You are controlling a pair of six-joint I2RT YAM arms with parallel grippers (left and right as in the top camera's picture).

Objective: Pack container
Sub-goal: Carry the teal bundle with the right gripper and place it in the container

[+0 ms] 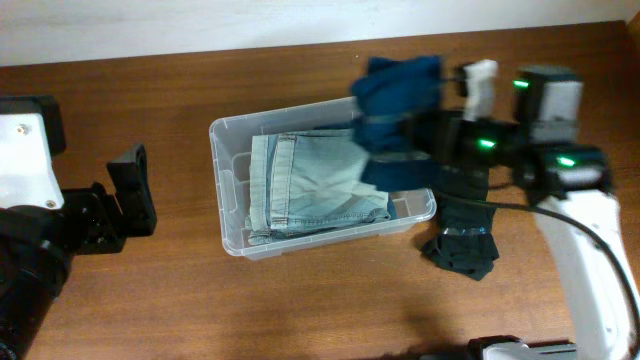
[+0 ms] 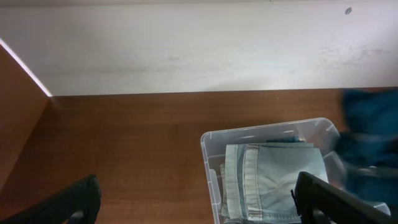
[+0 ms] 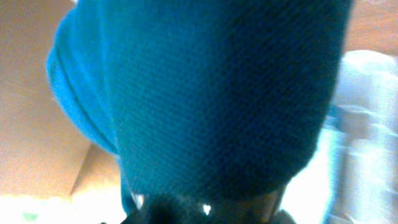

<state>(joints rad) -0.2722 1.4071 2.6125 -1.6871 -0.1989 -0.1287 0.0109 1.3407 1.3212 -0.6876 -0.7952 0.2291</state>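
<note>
Holding a dark blue garment (image 1: 398, 92), the right end effector (image 1: 428, 135) hangs over the right end of the container (image 1: 228, 192) on the worktop (image 1: 150, 295), folded jeans (image 1: 310, 180) inside. Left end effector (image 1: 137, 190) sits released. Next, likely: lower, let go.

The overhead view looks straight down on the table (image 1: 300, 310), with the container (image 1: 222, 190) near mid-frame. The left wrist view sits low and faces across the table toward the white wall (image 2: 186, 43). Its own fingers (image 2: 336, 199) show at the lower corners, and it shares the container and the folded denim (image 1: 310, 185) with the overhead view. The right wrist view is pressed close to the blue cloth (image 3: 217, 93), which fills the frame.
</note>
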